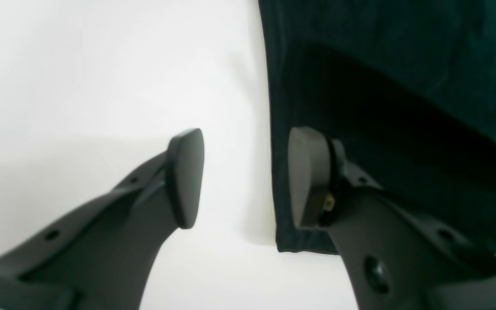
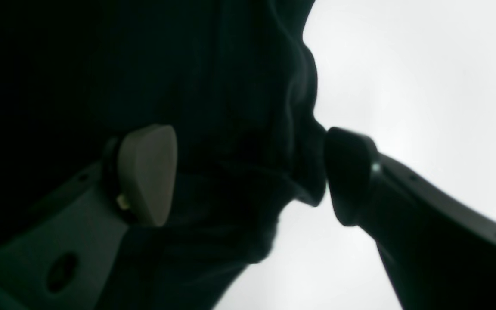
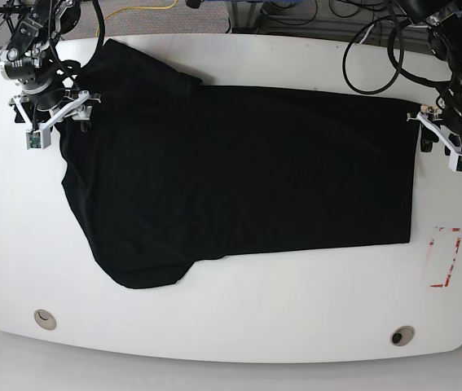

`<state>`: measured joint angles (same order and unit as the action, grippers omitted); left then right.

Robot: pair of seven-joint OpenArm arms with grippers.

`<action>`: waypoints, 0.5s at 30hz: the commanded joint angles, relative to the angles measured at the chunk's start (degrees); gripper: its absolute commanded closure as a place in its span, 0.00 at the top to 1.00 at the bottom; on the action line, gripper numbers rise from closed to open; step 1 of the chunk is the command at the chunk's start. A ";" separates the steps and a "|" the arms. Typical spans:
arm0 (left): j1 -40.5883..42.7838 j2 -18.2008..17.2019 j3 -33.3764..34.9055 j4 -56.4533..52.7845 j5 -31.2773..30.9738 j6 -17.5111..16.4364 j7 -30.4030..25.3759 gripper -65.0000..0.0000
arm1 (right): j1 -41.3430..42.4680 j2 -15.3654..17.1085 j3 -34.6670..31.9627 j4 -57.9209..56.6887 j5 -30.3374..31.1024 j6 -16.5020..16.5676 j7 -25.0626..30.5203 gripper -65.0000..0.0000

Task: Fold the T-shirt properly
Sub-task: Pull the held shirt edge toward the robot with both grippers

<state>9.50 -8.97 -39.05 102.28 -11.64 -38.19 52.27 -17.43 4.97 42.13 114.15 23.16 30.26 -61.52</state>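
Lying spread flat across centre of white table (image 3: 239,338): black T-shirt (image 3: 239,179). Hovering at its upper-left edge, right gripper (image 2: 248,176), jaws apart with bunched cloth between, not clamped. Straddling straight hem at right, left gripper (image 1: 246,176), parted, holding nothing, apparently readying to grasp for folding.

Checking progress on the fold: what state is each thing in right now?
T-shirt: lying flat on the table, unfolded, not gripped.
Left end effector: open, straddling the shirt's edge near a corner.
Right end effector: open, bunched shirt fabric between its fingers.
Table: white, with red marks near one edge.
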 commanded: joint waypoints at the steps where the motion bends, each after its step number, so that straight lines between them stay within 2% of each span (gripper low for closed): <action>1: -0.57 -0.92 -0.21 2.20 -0.62 0.00 -0.89 0.46 | -1.43 0.26 3.72 0.71 5.19 0.20 -0.95 0.78; 6: -0.66 -1.09 -0.21 2.56 -0.62 0.00 -0.89 0.46 | -5.47 -1.41 7.94 0.62 15.22 0.11 -1.56 0.78; 15: -0.75 -1.18 -0.21 2.64 -0.62 0.00 -0.89 0.46 | -11.45 -2.47 9.26 -0.96 24.27 0.11 -1.65 0.78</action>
<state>9.37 -9.28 -39.05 103.61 -11.66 -38.19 52.34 -27.66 2.37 50.83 113.32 45.78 30.06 -64.16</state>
